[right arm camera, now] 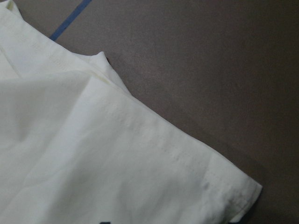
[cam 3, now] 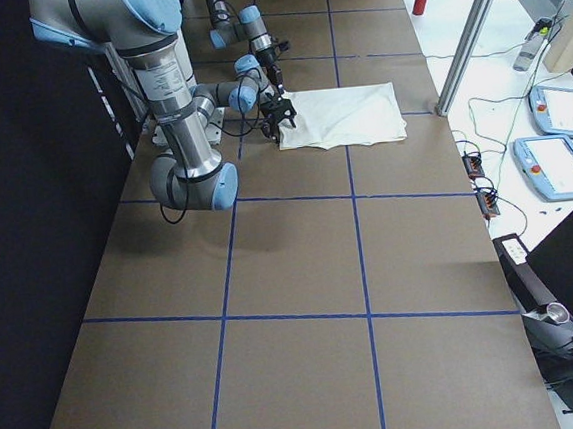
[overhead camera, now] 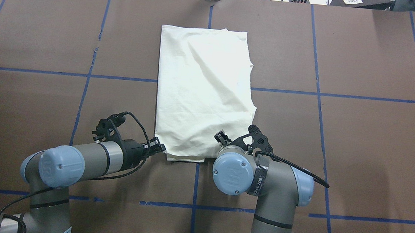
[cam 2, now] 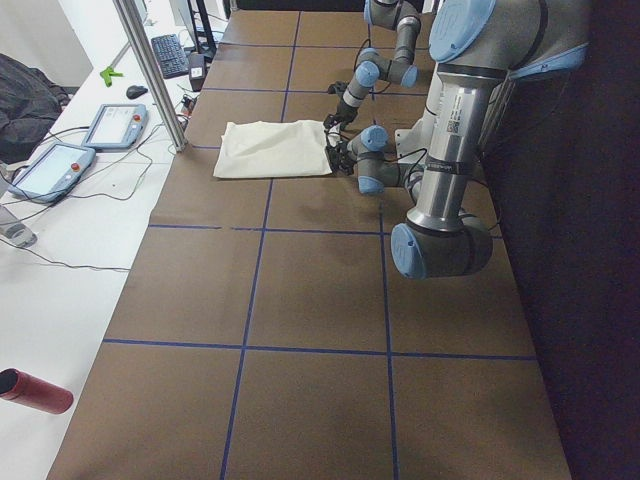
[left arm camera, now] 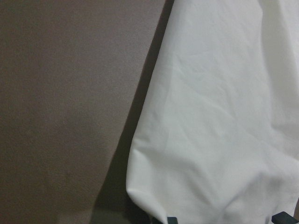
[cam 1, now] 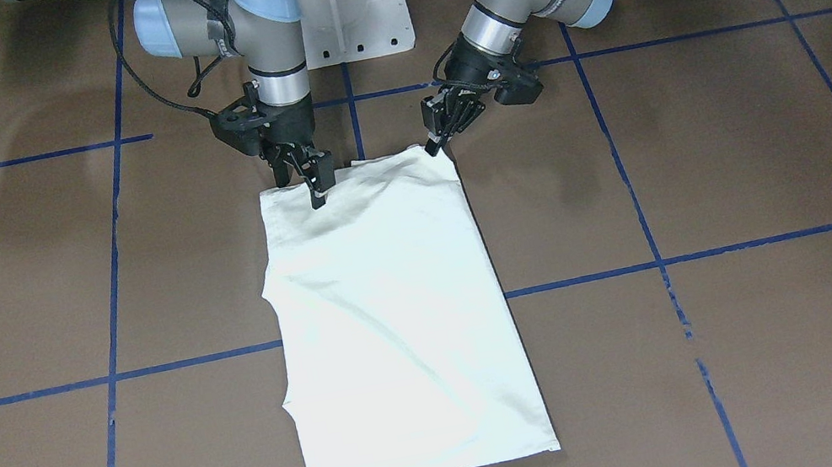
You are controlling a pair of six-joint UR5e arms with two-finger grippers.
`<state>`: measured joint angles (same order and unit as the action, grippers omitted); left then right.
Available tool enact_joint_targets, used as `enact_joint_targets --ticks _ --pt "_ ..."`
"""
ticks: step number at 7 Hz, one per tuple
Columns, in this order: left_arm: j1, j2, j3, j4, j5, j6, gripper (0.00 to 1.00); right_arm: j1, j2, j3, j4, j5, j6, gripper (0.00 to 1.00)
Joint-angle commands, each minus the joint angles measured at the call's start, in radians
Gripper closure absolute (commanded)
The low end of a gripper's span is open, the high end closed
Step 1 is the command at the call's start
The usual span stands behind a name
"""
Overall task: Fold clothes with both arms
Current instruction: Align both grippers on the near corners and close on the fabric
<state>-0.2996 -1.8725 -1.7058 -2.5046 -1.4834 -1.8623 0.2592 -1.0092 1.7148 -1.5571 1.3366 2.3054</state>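
The cream-white shirt (cam 1: 396, 314) lies folded into a long rectangle in the middle of the table, plain side up; it also shows in the overhead view (overhead camera: 202, 90). My left gripper (cam 1: 435, 144) is at one near corner of the shirt (overhead camera: 160, 148), low over the table. In the left wrist view the cloth (left arm camera: 224, 116) is pinched between two fingertips (left arm camera: 170, 220) that are closed on it. My right gripper (cam 1: 303, 185) is at the other near corner (overhead camera: 220, 136), its fingers spread over the hem (right arm camera: 154, 144). The cat print is hidden.
The white pedestal base (cam 1: 350, 5) stands just behind both grippers. Blue tape lines (overhead camera: 202, 84) grid the brown table. A metal post (cam 2: 150, 70), teach pendants (cam 2: 55, 170) and a red bottle (cam 2: 35, 390) are at the operators' side.
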Motion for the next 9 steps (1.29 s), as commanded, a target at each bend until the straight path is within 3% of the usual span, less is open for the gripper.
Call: enact_joint_targets --ticks 1,2,6,8,9 --pt "0.000 0.001 0.000 0.000 0.000 0.000 1.00 0.000 0.012 -0.001 0.002 -0.001 0.028 0.85" --pt "-0.001 0.001 0.000 0.000 0.000 0.000 1.00 0.000 0.014 -0.001 0.009 -0.001 0.034 1.00" --pt "-0.001 -0.007 -0.002 0.001 0.002 0.003 1.00 0.014 0.018 0.014 0.008 -0.011 0.071 1.00" --pt "-0.010 0.013 -0.094 0.021 -0.030 0.015 1.00 0.023 -0.009 0.188 -0.064 -0.010 0.069 1.00" --pt "-0.009 0.045 -0.206 0.117 -0.057 0.015 1.00 0.011 -0.023 0.300 -0.161 -0.008 0.069 1.00"
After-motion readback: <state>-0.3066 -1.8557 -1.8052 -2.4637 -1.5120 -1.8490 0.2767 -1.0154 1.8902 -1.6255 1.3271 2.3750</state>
